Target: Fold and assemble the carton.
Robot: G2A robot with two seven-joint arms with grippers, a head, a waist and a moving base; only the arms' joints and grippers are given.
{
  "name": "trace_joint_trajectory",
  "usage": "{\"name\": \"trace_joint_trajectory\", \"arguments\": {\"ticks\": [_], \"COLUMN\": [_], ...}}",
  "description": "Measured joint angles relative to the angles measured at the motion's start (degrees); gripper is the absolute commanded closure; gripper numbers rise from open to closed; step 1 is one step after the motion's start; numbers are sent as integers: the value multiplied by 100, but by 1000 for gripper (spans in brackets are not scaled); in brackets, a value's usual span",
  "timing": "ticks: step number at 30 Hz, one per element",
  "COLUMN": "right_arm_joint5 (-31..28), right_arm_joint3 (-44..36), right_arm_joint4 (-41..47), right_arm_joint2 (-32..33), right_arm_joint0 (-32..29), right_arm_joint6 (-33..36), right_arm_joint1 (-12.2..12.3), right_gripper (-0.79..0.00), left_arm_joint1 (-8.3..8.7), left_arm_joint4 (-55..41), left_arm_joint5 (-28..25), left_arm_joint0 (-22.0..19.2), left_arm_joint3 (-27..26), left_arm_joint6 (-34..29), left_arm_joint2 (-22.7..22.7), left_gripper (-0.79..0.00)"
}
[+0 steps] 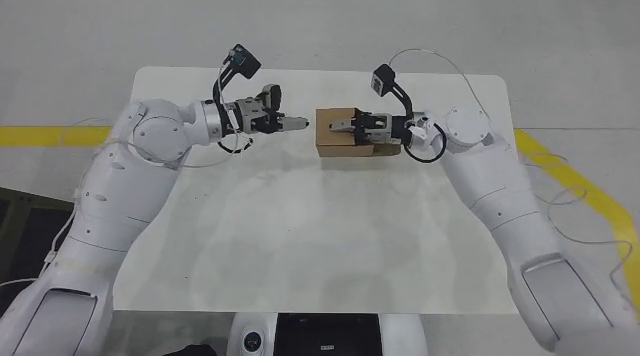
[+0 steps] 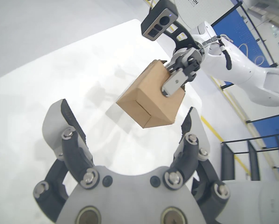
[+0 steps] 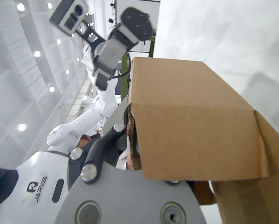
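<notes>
1. While clamped in the right end effector (image 1: 341,125), the brown cardboard carton (image 1: 346,136) sits over the far middle of the worktop (image 1: 320,246). In the left wrist view it appears raised off the surface, with a faint shadow beneath it.
2. Carton, condition: folded into a box shape. The end turned toward the left arm is closed, with a seam between two flaps. In the right wrist view a loose flap (image 3: 244,201) hangs at the end nearest that wrist.
3. Right end effector, state: closed on one wall of the carton. One grey finger (image 2: 175,81) lies flat on the outer face. The opposite finger is hidden behind the cardboard.
4. Left end effector (image 1: 300,122), state: spread wide and holding nothing. Its ribbed black fingers (image 2: 70,122) point at the carton's closed end, near it but with a gap between.
5. Worktop: white, rectangular, with rounded corners. Both arms reach in over it from opposite sides and face each other across the carton.
6. Floor: pale grey, with a yellow line (image 1: 40,136) running past the worktop.
</notes>
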Motion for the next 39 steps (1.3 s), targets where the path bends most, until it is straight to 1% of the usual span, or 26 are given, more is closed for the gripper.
{"name": "trace_joint_trajectory", "arguments": {"ticks": [4, 8, 9, 10, 11, 12, 13, 16, 19, 22, 25, 29, 30, 34, 38, 39], "right_arm_joint5": [28, 4, -11, -19, -26, -32, -35, 4, 9, 11, 17, 45, 54, 97, 136, 137], "right_arm_joint3": [230, 430, 485, 526, 562, 594, 632, 706, 729, 722, 680, 574, 542, 418, 337, 310], "right_arm_joint4": [-128, -199, -211, -233, -259, -277, -285, -299, -304, -324, -355, -434, -453, -519, -597, -622], "right_arm_joint2": [-261, -469, -512, -540, -564, -584, -604, -637, -634, -592, -514, -372, -337, -179, -72, -52], "right_arm_joint0": [52, 104, 119, 131, 139, 143, 140, 131, 121, 112, 91, 29, 6, -130, -231, -247], "right_arm_joint6": [-185, -244, -257, -274, -288, -300, -308, -308, -316, -331, -299, -217, -190, -82, -33, -10], "right_arm_joint1": [-126, -242, -271, -289, -304, -318, -335, -368, -385, -380, -348, -269, -247, -153, -87, -72], "right_gripper": [0, 0, -83, -129, -139, -197, -219, -249, -317, -342, -372, -388, -406, -560, -668, -748], "left_arm_joint1": [52, 99, 110, 117, 122, 125, 127, 126, 117, 113, 108, 87, 80, 31, -25, -40], "left_arm_joint4": [902, 1726, 1992, 2187, 2376, 2552, 2769, 3341, 3877, 4246, 4557, 5022, 5129, 5532, 5761, 5785], "left_arm_joint5": [-414, -827, -959, -1047, -1121, -1178, -1241, -1413, -1582, -1722, -1819, -1856, -1846, -1770, -1680, -1653], "left_arm_joint0": [228, 394, 438, 470, 501, 532, 570, 617, 649, 703, 739, 724, 718, 656, 575, 556], "left_arm_joint3": [-183, -267, -273, -272, -266, -253, -230, -194, -183, -206, -238, -292, -298, -273, -210, -191], "left_arm_joint6": [658, 1069, 1181, 1274, 1377, 1485, 1629, 1950, 2325, 2726, 2989, 3292, 3368, 3663, 3828, 3852], "left_arm_joint2": [-162, -251, -258, -261, -263, -262, -252, -179, -91, -42, 21, 153, 190, 391, 588, 630], "left_gripper": [-785, -785, -785, -785, -785, -785, -785, -785, -785, -785, -785, -785, -785, -785, -785, -785]}}
